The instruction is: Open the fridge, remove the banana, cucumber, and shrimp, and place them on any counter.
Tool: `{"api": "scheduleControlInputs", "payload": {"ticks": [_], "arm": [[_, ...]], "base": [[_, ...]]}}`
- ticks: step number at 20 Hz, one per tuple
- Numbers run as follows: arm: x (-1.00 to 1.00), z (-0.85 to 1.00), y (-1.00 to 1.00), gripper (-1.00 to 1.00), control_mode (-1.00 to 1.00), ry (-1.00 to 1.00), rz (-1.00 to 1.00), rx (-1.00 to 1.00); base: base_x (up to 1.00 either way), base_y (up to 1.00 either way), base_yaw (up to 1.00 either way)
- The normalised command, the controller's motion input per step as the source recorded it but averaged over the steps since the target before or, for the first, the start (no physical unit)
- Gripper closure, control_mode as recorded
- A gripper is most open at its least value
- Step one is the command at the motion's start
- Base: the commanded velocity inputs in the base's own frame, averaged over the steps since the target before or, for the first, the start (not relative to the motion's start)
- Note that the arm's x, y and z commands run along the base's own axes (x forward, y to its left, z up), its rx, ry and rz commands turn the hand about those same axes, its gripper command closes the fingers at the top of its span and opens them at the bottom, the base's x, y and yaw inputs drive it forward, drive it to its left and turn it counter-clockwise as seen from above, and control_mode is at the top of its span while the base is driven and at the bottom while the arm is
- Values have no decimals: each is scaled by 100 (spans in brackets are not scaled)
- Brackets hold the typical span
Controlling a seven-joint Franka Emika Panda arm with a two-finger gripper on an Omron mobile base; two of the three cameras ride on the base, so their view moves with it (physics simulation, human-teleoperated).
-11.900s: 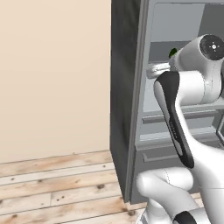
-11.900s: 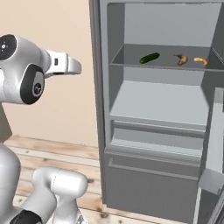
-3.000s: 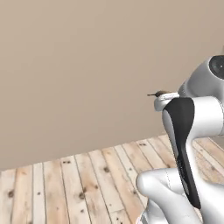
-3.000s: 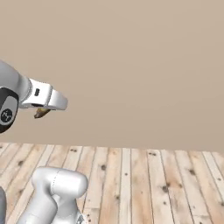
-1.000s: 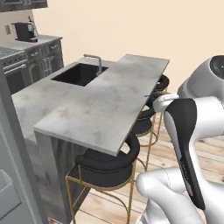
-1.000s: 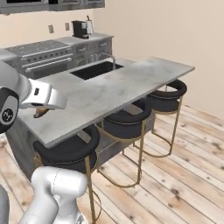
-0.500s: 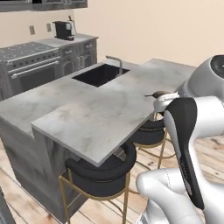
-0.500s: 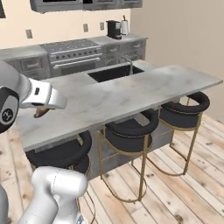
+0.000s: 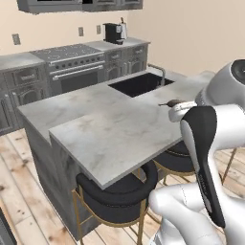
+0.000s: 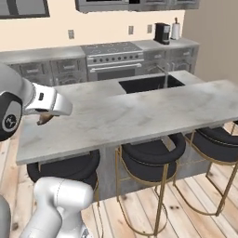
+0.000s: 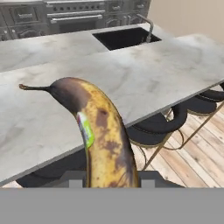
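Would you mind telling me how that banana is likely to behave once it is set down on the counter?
The banana is heavily browned, so it is probably soft and easily bruised. Its curve suggests it would rock rather than roll far on the flat counter. The hand grips it around its middle, so it may tilt or swing slightly.

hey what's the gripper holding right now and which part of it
The gripper holds the banana around its middle; the stem end points away, over the counter.

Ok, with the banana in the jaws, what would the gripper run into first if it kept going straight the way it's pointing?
Probably the counter: in the hand view the banana in the gripper points out over its marbled top, so the banana's tip would likely touch the stone first. Depth is hard to judge.
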Motion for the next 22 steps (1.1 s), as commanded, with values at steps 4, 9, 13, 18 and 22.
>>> {"api": "scheduleControlInputs", "payload": {"ticks": [4, 9, 13, 18, 22], "arm": [[0, -8, 4, 100, -100, 5, 4, 0], [49, -30, 14, 100, -100, 29, 11, 3], [97, -36, 7, 100, -100, 37, 3, 7], [95, -73, 47, 100, -100, 23, 0, 0], [100, -88, 50, 100, -100, 11, 0, 0]], "base": [[0, -1, 25], [0, 0, 0], [0, 0, 0], [0, 0, 0], [0, 0, 0]]}}
